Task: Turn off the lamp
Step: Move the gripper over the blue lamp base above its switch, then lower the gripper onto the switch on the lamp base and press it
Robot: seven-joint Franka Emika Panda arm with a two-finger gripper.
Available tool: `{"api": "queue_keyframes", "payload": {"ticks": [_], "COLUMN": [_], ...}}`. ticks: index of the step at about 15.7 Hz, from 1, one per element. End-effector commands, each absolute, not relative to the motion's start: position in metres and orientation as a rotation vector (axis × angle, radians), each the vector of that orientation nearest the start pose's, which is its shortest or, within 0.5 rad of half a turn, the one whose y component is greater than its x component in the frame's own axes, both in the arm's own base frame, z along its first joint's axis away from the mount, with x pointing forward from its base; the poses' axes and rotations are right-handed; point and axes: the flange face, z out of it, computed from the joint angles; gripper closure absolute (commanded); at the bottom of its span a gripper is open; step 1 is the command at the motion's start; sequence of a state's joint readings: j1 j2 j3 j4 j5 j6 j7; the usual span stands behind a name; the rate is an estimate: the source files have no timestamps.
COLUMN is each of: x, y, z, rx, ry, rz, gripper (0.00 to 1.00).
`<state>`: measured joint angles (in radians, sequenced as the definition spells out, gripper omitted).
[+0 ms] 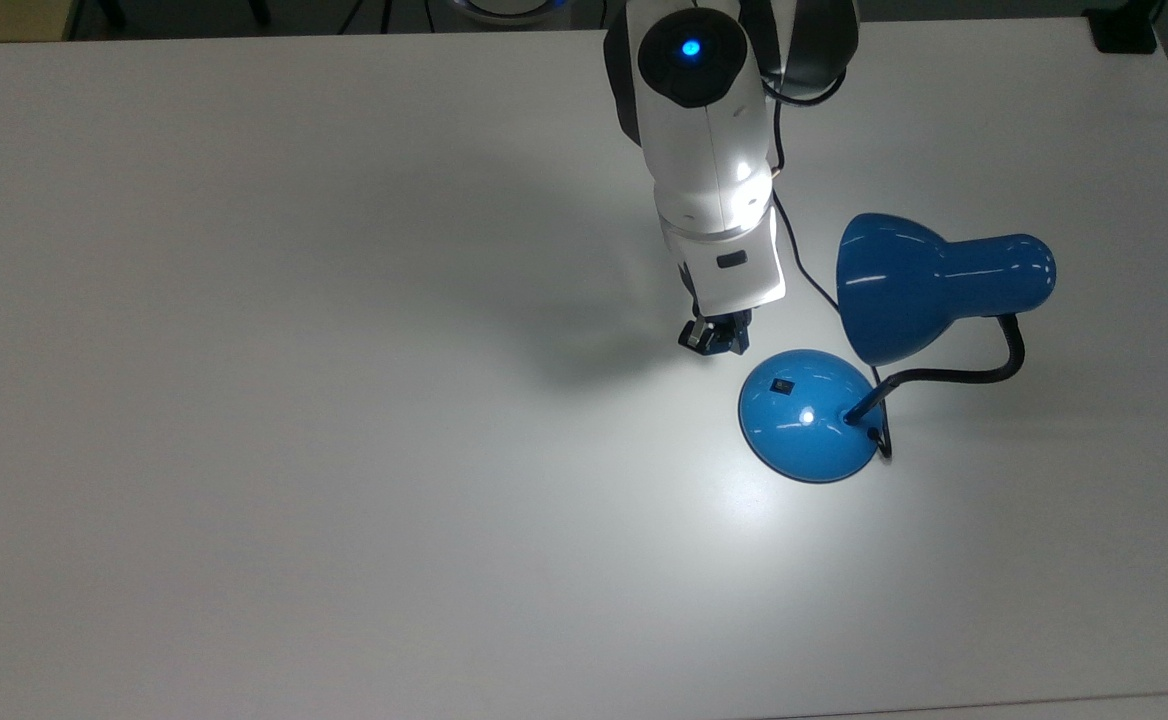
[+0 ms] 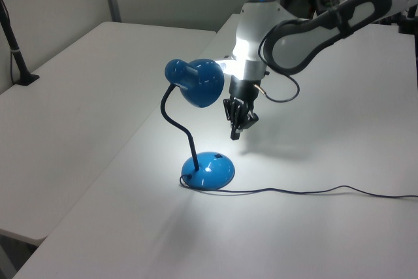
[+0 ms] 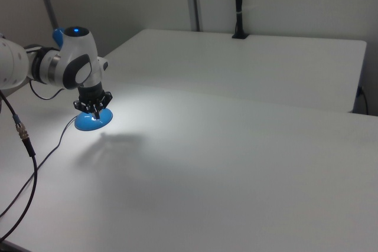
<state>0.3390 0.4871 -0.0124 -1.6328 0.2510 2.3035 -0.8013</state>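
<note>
A big white table (image 1: 244,450) holds everything. In the top view, the gripper (image 1: 716,340) hangs just left of the lamp (image 1: 810,415), above the table, pointing down. Its fingers look pressed together and hold nothing. The lamp stands toward the top view's right side. It is lit, with a bright patch around its round base. Its cord (image 1: 744,140) runs to the far edge.

Right view: arm (image 3: 65,66) covers the lamp's shade and gooseneck, leaving most of the base (image 3: 88,123) and a bit of the shade in view. Top view: wrist hides most of the gripper (image 1: 716,340); cord (image 1: 794,250) runs behind the arm. Left view: cord (image 2: 339,189) cut off at the left view's right edge.
</note>
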Motion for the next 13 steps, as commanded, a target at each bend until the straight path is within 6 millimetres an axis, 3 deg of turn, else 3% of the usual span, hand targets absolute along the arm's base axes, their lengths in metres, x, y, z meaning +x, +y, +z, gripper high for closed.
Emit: {"api": "queue_keyframes", "payload": {"ticks": [1, 4, 7, 9, 11, 13], "x": [0.669, 0.675, 0.678, 0.673, 0.676, 0.677], "y": [0.245, 0.254, 0.258, 0.272, 0.278, 0.281], "z": [0.354, 0.352, 0.338, 0.328, 0.331, 0.321], "rx": [-2.6, -2.598, -2.598, -2.581, -2.579, -2.582], "ry": [-1.482, -1.49, -1.499, -1.526, -1.529, -1.532], "rz": [-0.39, -0.418, -0.421, -0.398, -0.428, -0.439], "gripper": [1.0, 1.0, 1.0, 1.0, 1.0, 1.0]}}
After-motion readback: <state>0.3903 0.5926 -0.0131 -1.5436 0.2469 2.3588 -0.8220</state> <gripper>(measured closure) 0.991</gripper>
